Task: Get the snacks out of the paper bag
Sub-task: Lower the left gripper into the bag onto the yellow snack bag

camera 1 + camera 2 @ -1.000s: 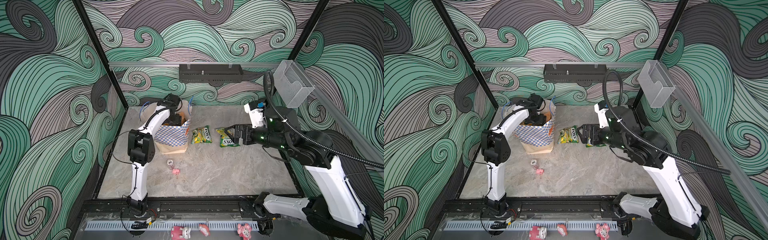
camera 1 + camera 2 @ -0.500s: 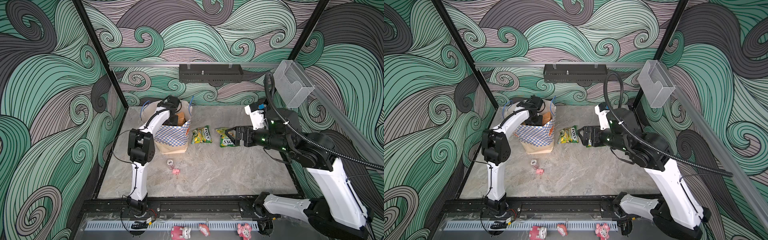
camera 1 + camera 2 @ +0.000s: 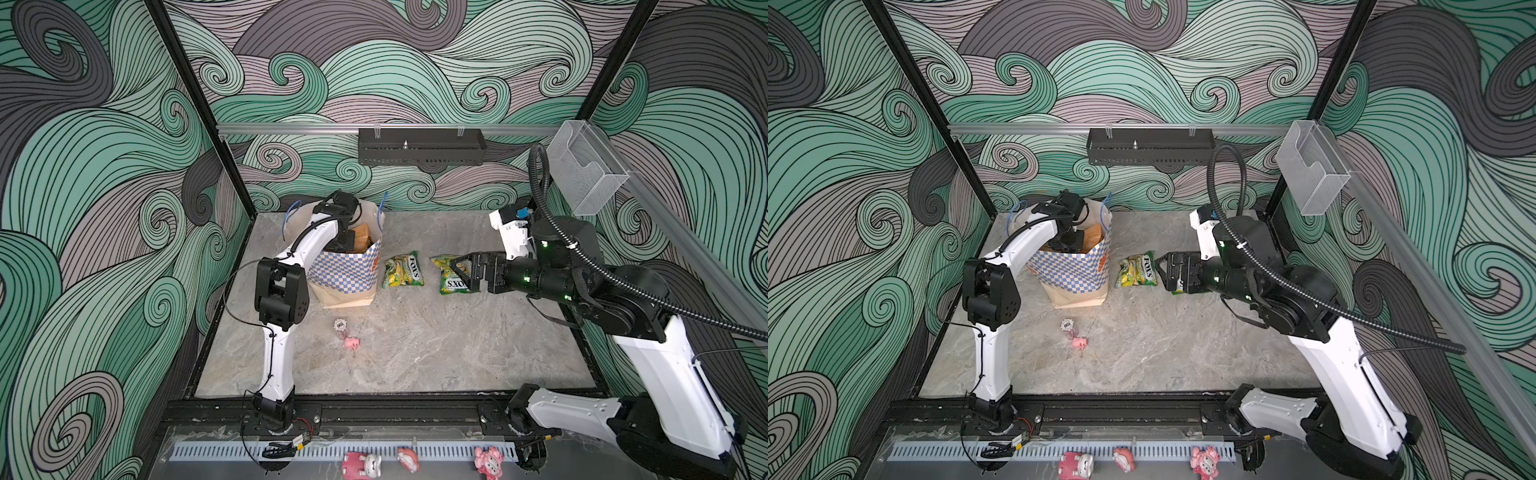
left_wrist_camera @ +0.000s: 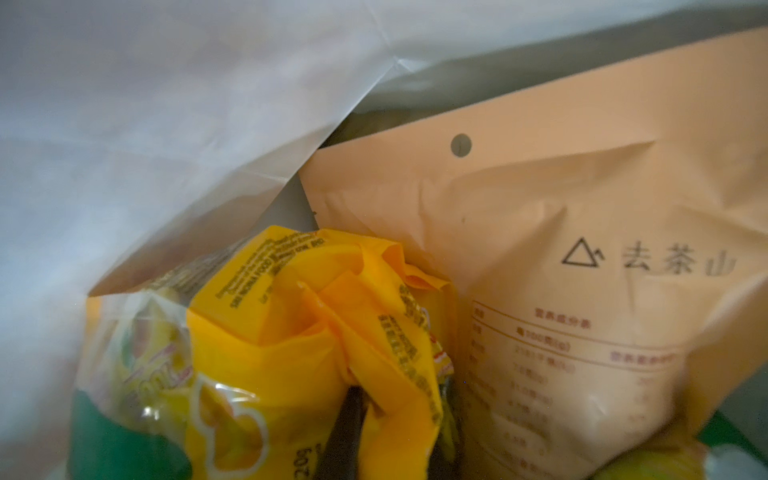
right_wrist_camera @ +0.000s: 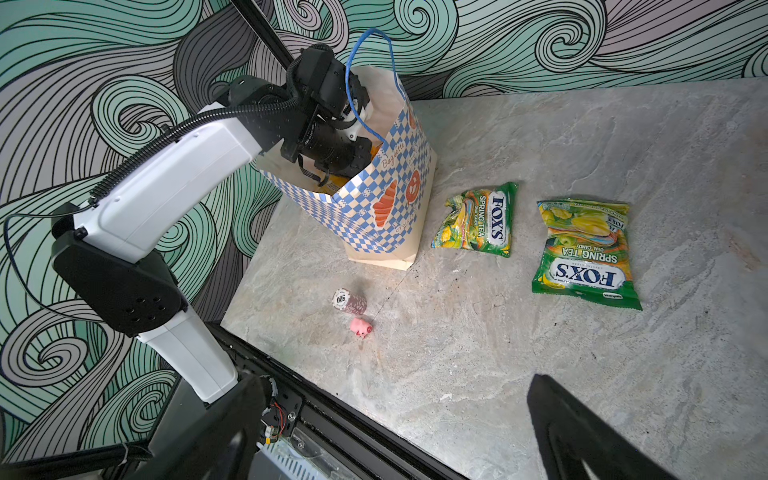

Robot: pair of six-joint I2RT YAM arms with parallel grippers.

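- The paper bag (image 3: 353, 272) is standing upright left of centre in both top views, toward the back of the desk (image 3: 436, 353), and it is not yet empty.
- Two green FOX'S snacks are already lying flat on the desk to the right of it. The near candy bag (image 5: 476, 218) is lying just beside the paper bag, and the far candy bag (image 5: 586, 253) is lying further right, apart from the first.
- The left end effector (image 4: 395, 419) is reaching down through the mouth of the paper bag. In the left wrist view its dark fingers (image 4: 345, 436) are pinching the crumpled top of a yellow bag (image 4: 299, 332), with film bunching between them, so it appears to be gripping that snack.
- Inside, a tan pouch (image 4: 561, 249) is leaning behind the yellow bag at the right of that view, and a green-and-yellow packet (image 4: 133, 374) is showing at lower right. Anything beneath them is hidden.
- The right end effector (image 3: 464, 274) is hovering over the far candy bag with its jaws spread wide, holding nothing.
- The task is looking less than half done: two snacks are out and at least three are waiting inside, with the yellow bag likely coming next.
- A pink pig (image 5: 360, 327) is lying on the desk below the paper bag in the right wrist view; it is no snack.
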